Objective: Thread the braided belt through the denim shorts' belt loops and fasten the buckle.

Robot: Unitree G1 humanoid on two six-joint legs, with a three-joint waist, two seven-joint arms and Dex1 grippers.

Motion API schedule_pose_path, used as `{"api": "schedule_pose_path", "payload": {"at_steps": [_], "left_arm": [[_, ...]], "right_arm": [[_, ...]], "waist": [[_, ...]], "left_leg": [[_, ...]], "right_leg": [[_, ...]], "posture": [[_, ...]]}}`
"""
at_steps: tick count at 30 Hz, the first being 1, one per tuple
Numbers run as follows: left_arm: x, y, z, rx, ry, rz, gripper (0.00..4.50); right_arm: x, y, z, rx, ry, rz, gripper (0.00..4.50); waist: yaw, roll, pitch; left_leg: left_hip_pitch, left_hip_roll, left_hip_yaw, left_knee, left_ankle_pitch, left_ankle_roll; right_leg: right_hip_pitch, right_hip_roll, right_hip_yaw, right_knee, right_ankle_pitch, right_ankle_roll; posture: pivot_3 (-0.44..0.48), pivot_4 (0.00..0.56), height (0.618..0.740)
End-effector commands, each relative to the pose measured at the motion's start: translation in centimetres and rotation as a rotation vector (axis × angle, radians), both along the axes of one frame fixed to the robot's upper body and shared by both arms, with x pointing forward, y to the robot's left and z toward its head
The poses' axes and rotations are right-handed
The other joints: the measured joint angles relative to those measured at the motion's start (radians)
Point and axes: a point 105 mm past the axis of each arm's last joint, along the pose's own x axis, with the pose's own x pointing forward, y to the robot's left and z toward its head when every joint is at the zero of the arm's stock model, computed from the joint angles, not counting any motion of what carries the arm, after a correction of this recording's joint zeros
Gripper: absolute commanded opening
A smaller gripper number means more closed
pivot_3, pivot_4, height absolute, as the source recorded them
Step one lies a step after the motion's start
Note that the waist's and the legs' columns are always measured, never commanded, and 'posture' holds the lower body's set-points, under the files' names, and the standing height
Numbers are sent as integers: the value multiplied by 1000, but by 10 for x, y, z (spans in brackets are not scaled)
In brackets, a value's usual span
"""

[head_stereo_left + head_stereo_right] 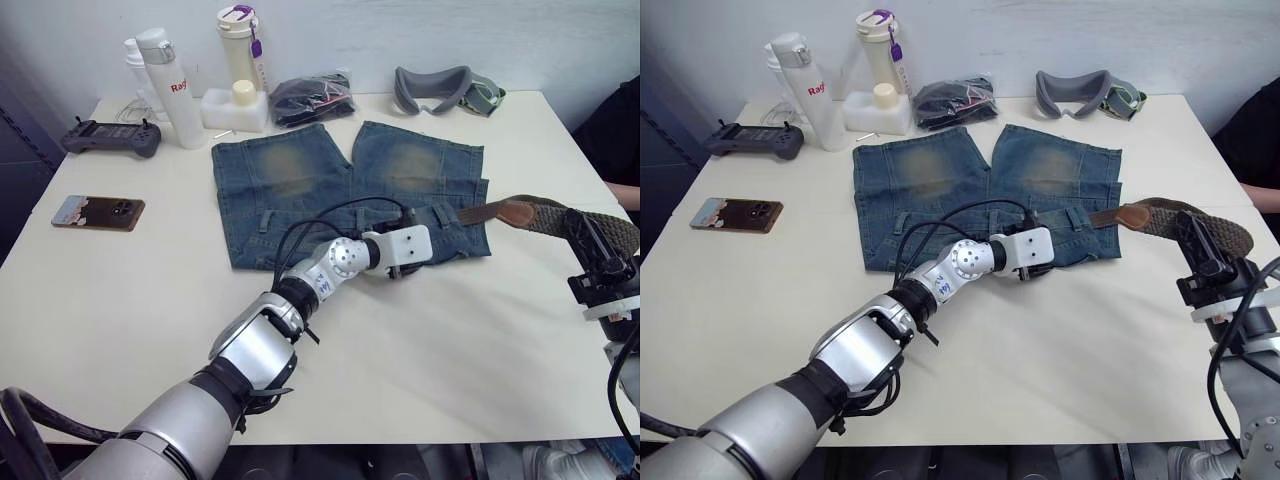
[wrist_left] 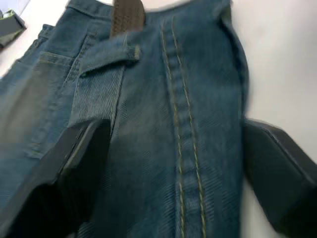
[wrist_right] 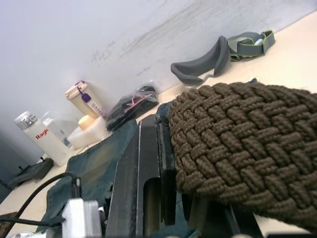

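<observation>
Over the waistband edge of the denim shorts (image 1: 350,190), my left gripper (image 2: 171,163) sits with its jaws spread wide, one finger (image 2: 74,168) resting on the denim and the other finger (image 2: 277,173) out over the bare worktop (image 1: 430,340), so the waistband lies between them and nothing is pinched. Through the left wrist view I see one of the belt loops (image 2: 111,54) lying just ahead of the jaws, with the brown end of the braided belt (image 1: 560,212) showing at the waistband beyond it. My right gripper (image 1: 1200,250) is at the right side of the worktop, well apart from the left one, with its jaws pressed against the belt's woven strap; the right wrist view shows the braid bunched right against the black fingers (image 3: 148,173). From there the belt runs toward the shorts, its leather-tipped end touching the right end of the waistband. I cannot make out the buckle. The shorts lie flat in the middle of the worktop, waistband toward me, legs pointing away.
</observation>
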Motion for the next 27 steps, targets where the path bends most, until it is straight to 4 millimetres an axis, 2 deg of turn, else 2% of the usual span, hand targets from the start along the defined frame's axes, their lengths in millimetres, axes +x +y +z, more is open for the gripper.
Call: {"api": "schedule_pose_path", "payload": {"at_steps": [1,4,7,11,16,18,22,27], "left_arm": [[1,6,-4,30,-25,-19,2333],[-7,5,0,10,-5,-99,1086],[-18,13,-3,35,39,-215,65],[-47,27,-9,21,150,-377,65],[-78,39,-17,24,238,-428,65],[-86,35,-19,7,276,-421,65],[-102,13,-15,-38,346,-451,65],[-117,-4,-3,-71,426,-500,65]], "right_arm": [[-5,3,17,-22,-62,1,0],[-3,6,18,-35,-58,18,0],[-1,8,21,-54,-48,48,0],[-3,16,26,-54,-10,145,0],[-4,22,12,-92,117,207,0],[-4,24,5,-105,170,214,0],[-3,20,-14,-123,296,192,0],[-2,5,-22,-136,380,133,0]], "waist": [[-2,0,0],[-2,0,0],[-4,1,0],[-5,2,-1],[1,2,-1],[5,2,-1],[9,2,-1],[11,2,-1]], "left_leg": [[0,0,0,0,0,0],[0,0,0,-1,0,0],[0,1,1,-1,0,0],[1,1,2,-1,0,0],[1,1,1,0,0,0],[1,1,1,0,1,1],[0,0,1,3,1,3],[0,0,1,5,1,4]], "right_leg": [[0,0,0,0,0,0],[-1,0,0,0,0,0],[-1,1,1,1,0,0],[-1,1,2,1,0,-1],[-1,1,3,2,-1,-1],[-1,0,3,2,-1,-1],[1,0,3,1,1,1],[2,0,4,1,2,1]], "posture": [[0,150,740],[0,150,740],[0,150,740],[0,150,740],[0,150,740],[0,150,740],[0,150,740],[0,150,740]]}}
